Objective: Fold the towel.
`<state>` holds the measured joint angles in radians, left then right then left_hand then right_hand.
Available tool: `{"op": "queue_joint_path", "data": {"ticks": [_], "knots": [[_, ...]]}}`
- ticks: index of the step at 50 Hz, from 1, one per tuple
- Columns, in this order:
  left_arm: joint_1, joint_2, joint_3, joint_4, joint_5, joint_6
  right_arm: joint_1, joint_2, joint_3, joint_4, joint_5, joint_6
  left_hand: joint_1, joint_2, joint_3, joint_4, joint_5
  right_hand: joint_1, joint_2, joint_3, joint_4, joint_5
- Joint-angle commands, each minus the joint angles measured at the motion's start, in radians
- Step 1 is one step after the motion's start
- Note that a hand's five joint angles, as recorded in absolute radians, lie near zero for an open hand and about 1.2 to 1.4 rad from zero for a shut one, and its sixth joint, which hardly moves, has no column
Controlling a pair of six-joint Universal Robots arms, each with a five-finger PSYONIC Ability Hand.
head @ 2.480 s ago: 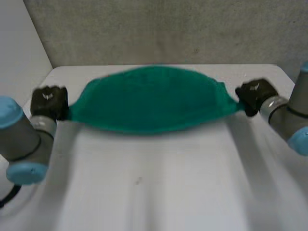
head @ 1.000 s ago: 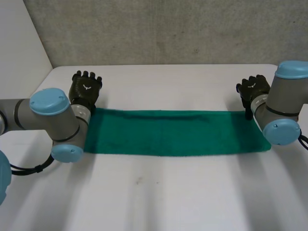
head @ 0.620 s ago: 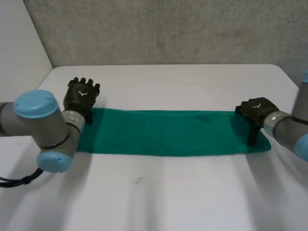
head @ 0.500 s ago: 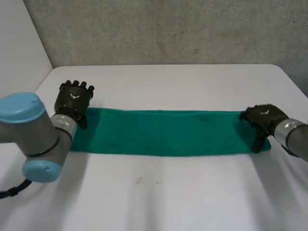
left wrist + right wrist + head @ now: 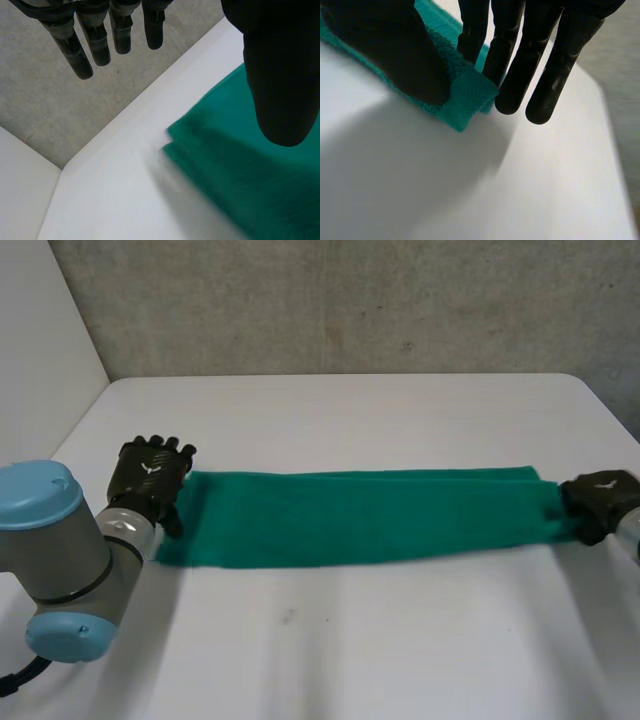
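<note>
A green towel (image 5: 350, 515), folded into a long narrow strip, lies across the white table (image 5: 340, 650). My right hand (image 5: 598, 502) is at the strip's right end. In the right wrist view its thumb (image 5: 395, 50) and fingers (image 5: 520, 65) pinch the towel's folded end (image 5: 465, 97). My left hand (image 5: 150, 475) is at the strip's left end, open. In the left wrist view its fingers (image 5: 85, 45) are straight and its thumb (image 5: 280, 75) is over the towel (image 5: 240, 170), with no cloth held between them.
A grey wall (image 5: 350, 300) rises behind the table's far edge. A pale panel (image 5: 40, 350) stands at the left. Bare tabletop lies in front of and behind the towel. The right hand is close to the table's right edge.
My right hand has moved right and shut on the towel's right end, dragging the strip rightward. The left hand has stayed open by the left end, drawing back slightly.
</note>
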<state>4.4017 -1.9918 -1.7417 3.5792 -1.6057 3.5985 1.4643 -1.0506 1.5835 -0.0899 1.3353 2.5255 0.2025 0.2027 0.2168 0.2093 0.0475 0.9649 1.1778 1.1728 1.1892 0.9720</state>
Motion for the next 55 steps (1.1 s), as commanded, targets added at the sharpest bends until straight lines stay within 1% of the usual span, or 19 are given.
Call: {"op": "queue_joint_path", "data": {"ticks": [1, 7, 11, 16, 24, 30, 34, 35, 36, 37, 38, 39, 40, 41, 42, 44, 46, 50, 55], "knots": [[0.005, 0.037, -0.022, 0.0, 0.0, 0.0, -0.096, -0.019, -0.045, -0.014, 0.071, -0.092, -0.027, -0.027, -0.041, -0.034, -0.047, 0.431, 0.218, 0.223, 0.207, 0.25], [0.005, 0.07, -0.056, -0.002, 0.0, 0.0, -0.137, -0.02, -0.109, 0.001, 0.079, -0.267, -0.027, -0.027, -0.041, -0.034, -0.047, 0.431, 0.218, 0.223, 0.207, 0.25], [0.007, 0.094, -0.079, -0.002, 0.0, 0.0, -0.087, -0.046, -0.129, 0.004, 0.064, -0.271, -0.027, -0.027, -0.041, -0.034, -0.047, 0.431, 0.218, 0.223, 0.207, 0.25], [0.005, 0.119, -0.091, -0.002, -0.002, 0.0, 0.159, -0.101, -0.189, -0.01, 0.006, -0.183, -0.027, -0.027, -0.041, -0.034, -0.047, 0.431, 0.218, 0.223, 0.207, 0.25], [-0.007, 0.151, -0.093, -0.005, -0.006, -0.029, 0.539, -0.075, -0.261, -0.042, -0.119, -0.192, -0.027, -0.027, -0.041, -0.034, -0.047, 0.431, 0.218, 0.223, 0.207, 0.25], [-0.022, 0.159, -0.095, -0.007, -0.008, -0.052, 0.732, 0.087, -0.306, -0.045, -0.198, -0.25, -0.024, -0.024, -0.038, -0.031, -0.044, 0.431, 0.218, 0.223, 0.207, 0.25], [-0.056, 0.157, -0.091, -0.005, -0.01, -0.057, 0.797, 0.184, -0.335, -0.033, -0.206, -0.332, -0.024, -0.024, -0.038, -0.031, -0.044, 0.431, 0.218, 0.223, 0.207, 0.25], [-0.068, 0.157, -0.09, -0.002, -0.008, -0.057, 0.803, 0.199, -0.338, -0.028, -0.205, -0.347, -0.024, -0.024, -0.038, -0.031, -0.044, 0.406, 0.193, 0.198, 0.182, 0.225], [-0.074, 0.156, -0.088, -0.002, -0.008, -0.057, 0.806, 0.207, -0.341, -0.022, -0.205, -0.361, -0.024, -0.024, -0.038, -0.031, -0.044, 0.264, 0.051, 0.056, 0.039, 0.082], [-0.079, 0.156, -0.087, 0.001, -0.008, -0.057, 0.806, 0.213, -0.342, -0.018, -0.202, -0.372, -0.024, -0.024, -0.038, -0.031, -0.044, 0.085, -0.128, -0.123, -0.139, -0.097], [-0.085, 0.153, -0.081, 0.003, -0.008, -0.057, 0.809, 0.215, -0.35, -0.008, -0.191, -0.385, -0.024, -0.024, -0.038, -0.031, -0.044, -0.263, -0.476, -0.471, -0.487, -0.444], [-0.09, 0.151, -0.078, 0.003, -0.008, -0.057, 0.809, 0.215, -0.35, -0.008, -0.191, -0.386, -0.024, -0.024, -0.038, -0.031, -0.044, -0.266, -0.479, -0.474, -0.491, -0.448], [-0.093, 0.151, -0.076, 0.003, -0.008, -0.057, 0.805, 0.215, -0.352, -0.01, -0.188, -0.384, -0.021, -0.022, -0.036, -0.028, -0.041, -0.391, -0.604, -0.599, -0.616, -0.573], [-0.097, 0.15, -0.073, 0.004, -0.006, -0.057, 0.794, 0.196, -0.352, -0.013, -0.154, -0.363, -0.021, -0.021, -0.036, -0.028, -0.041, -0.695, -0.908, -0.903, -0.919, -0.876], [-0.106, 0.15, -0.067, 0.01, -0.006, -0.057, 0.789, 0.178, -0.35, -0.014, -0.139, -0.346, -0.018, -0.019, -0.033, -0.025, -0.038, -0.768, -0.98, -0.976, -0.992, -0.949], [-0.119, 0.145, -0.052, 0.016, -0.006, -0.057, 0.777, 0.155, -0.347, -0.014, -0.122, -0.321, -0.015, -0.016, -0.03, -0.022, -0.035, -0.79, -1.003, -0.998, -1.015, -0.972], [-0.142, 0.136, -0.027, 0.026, -0.006, -0.057, 0.687, 0.043, -0.309, -0.014, -0.067, -0.158, -0.012, -0.013, -0.027, -0.019, -0.032, -0.79, -1.003, -0.998, -1.015, -0.972], [-0.188, 0.094, 0.023, 0.044, -0.008, -0.058, 0.584, -0.015, -0.203, -0.007, -0.062, 0.059, -0.007, -0.007, -0.021, -0.013, -0.026, -0.79, -1.003, -0.998, -1.015, -0.972], [-0.261, 0.025, 0.097, 0.049, -0.011, -0.057, 0.504, -0.097, -0.054, -0.001, -0.067, 0.176, -0.007, -0.007, -0.021, -0.013, -0.026, -0.79, -1.003, -0.998, -1.015, -0.972]]}}
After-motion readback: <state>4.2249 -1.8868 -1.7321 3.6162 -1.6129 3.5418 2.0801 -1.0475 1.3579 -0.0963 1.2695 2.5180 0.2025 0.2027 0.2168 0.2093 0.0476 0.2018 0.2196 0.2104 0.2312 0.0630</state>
